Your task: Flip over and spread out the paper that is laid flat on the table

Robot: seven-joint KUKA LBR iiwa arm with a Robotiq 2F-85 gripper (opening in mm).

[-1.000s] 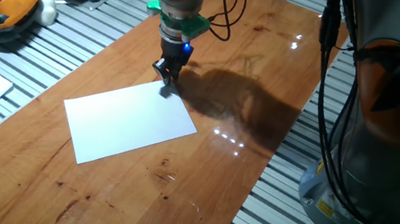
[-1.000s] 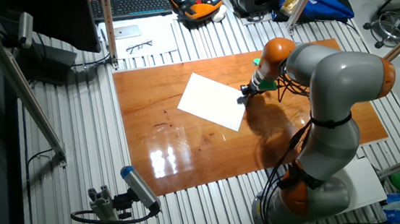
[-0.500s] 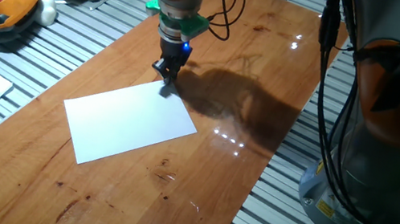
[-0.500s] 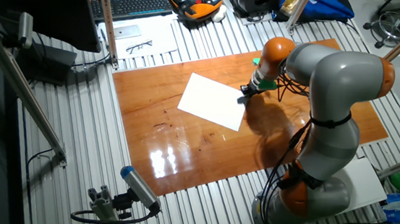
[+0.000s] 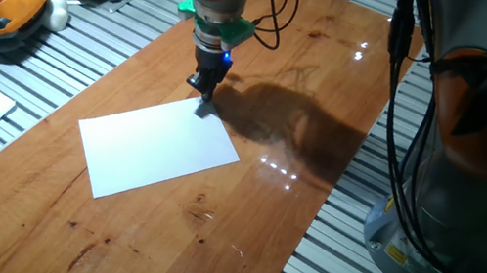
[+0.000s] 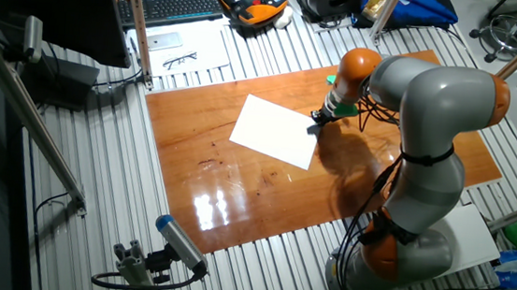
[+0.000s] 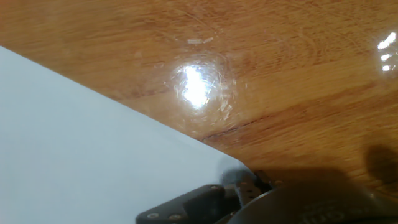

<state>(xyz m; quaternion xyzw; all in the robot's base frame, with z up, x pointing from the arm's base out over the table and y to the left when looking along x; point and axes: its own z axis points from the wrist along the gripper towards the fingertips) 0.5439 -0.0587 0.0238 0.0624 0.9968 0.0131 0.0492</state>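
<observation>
Lying flat, white face up, the paper point(image 5: 158, 148) meets the gripper point(image 5: 204, 100) at one corner; finger state unclear.

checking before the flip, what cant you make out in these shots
- Paper underside: hidden in every view, face down on the table.
- End effector at the paper's corner: open or shut unclear; too small in both fixed views, fingertips cut off in hand view.

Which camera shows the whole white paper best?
One fixed view: the paper lies whole and large on the table, the gripper at its corner. The other fixed view shows it smaller; the hand view shows only that corner.
</observation>
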